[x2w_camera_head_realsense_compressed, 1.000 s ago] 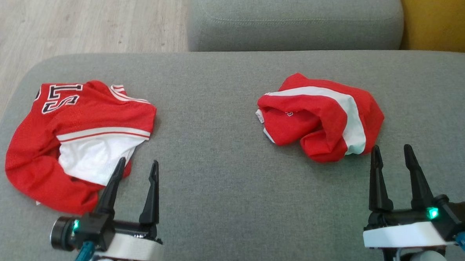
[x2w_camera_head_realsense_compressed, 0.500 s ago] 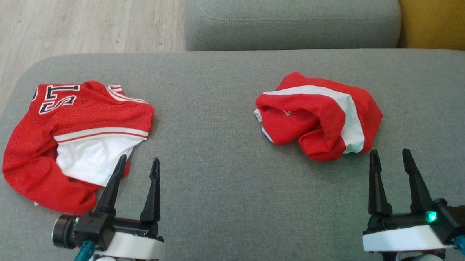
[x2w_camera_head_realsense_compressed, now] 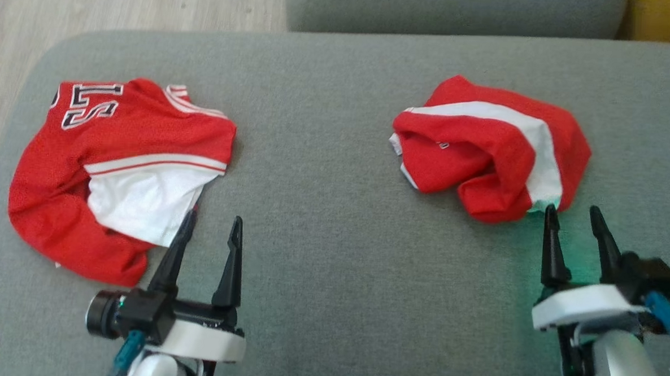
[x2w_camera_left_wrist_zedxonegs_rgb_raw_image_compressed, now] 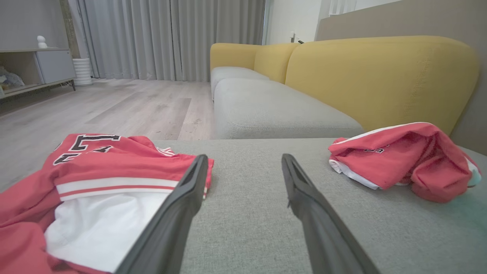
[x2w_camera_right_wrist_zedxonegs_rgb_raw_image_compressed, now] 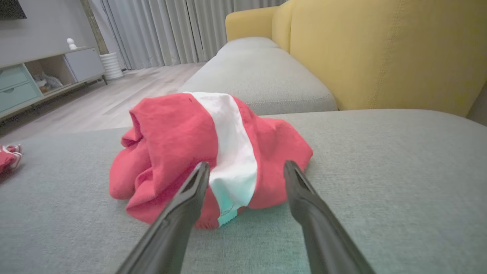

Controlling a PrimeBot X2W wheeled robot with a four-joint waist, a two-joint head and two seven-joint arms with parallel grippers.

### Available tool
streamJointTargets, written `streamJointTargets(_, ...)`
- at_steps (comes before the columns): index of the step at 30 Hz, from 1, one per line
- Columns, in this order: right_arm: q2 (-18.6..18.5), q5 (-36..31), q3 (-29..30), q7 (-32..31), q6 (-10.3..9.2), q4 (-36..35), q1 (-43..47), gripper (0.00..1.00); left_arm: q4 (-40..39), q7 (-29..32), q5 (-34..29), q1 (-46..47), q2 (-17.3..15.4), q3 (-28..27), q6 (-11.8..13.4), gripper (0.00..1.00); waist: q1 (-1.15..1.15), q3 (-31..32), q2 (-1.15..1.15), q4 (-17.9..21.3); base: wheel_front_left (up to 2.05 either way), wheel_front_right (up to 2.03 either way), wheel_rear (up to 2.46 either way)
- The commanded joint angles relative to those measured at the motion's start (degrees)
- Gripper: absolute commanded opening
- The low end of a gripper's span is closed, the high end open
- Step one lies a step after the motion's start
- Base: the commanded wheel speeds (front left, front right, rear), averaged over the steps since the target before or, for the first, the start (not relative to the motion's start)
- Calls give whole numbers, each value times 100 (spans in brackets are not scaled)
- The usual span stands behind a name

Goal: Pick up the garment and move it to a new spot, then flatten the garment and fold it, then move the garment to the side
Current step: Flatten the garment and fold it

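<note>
At the far left of the grey sofa cushion [x2w_camera_head_realsense_compressed: 325,153] lies a red jersey [x2w_camera_head_realsense_compressed: 128,139]. It is partly spread out, with black-and-white letters near its far left corner, red-and-white stripes across its middle and a white panel facing the robot. Pale wooden floor [x2w_camera_head_realsense_compressed: 122,3] shows beyond the cushion's left edge.

The left gripper [x2w_camera_head_realsense_compressed: 213,219] hovers low at the jersey's near right corner. Its two dark fingers are spread wide and hold nothing. In the head view the left finger overlaps the edge of the white panel, and the right finger is over bare cushion. Whether the left finger touches the cloth cannot be told.

The middle of the cushion is bare fabric. In the left wrist view a second grey seat [x2w_camera_left_wrist_zedxonegs_rgb_raw_image_compressed: 266,110] and a yellow sofa back [x2w_camera_left_wrist_zedxonegs_rgb_raw_image_compressed: 380,76] stand beyond it.

Towards the right, well apart from the jersey, sits the crumpled garment [x2w_camera_head_realsense_compressed: 483,155]. It is a red bundle with a broad white band curving over its top and down its near right side.

The right gripper [x2w_camera_head_realsense_compressed: 572,211] is just in front of this bundle, its fingers wide apart and empty. In the right wrist view they flank the lower end of the white band. In the head view the left fingertip lies at the band's edge; contact cannot be told.
</note>
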State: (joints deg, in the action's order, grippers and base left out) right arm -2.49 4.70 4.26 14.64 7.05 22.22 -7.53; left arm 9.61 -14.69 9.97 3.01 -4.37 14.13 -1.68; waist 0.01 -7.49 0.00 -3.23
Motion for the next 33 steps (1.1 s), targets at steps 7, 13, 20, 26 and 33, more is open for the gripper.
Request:
streamJointTargets(7, -39, -513, -64, 36, 44, 1140, -901, 100, -119, -30, -132, 538, 57, -365, -100, 100, -1, -391, 0, -264, 0, 0, 0)
streamJointTargets(13, -39, -1006, -37, 36, 44, 1599, -1256, 100, -89, -30, -155, 634, 99, -376, -135, 100, -1, -456, 0, -338, 0, 0, 0)
streamJointTargets(20, -39, -1112, -200, 36, 44, 1426, -1321, 0, -31, -30, -137, 592, 126, -389, -132, 100, -1, -336, 0, -302, 0, 0, 0)
streamJointTargets(26, -39, -910, -273, 36, 44, 874, -1111, 0, -24, -30, -103, 508, 138, -460, -133, 100, -1, -90, 0, -177, 0, 0, 0)
streamJointTargets(33, -39, -623, -326, 36, 44, 204, -843, 0, -12, -30, -69, 322, 145, -489, -137, 100, -1, 284, 0, -57, 0, 0, 0)
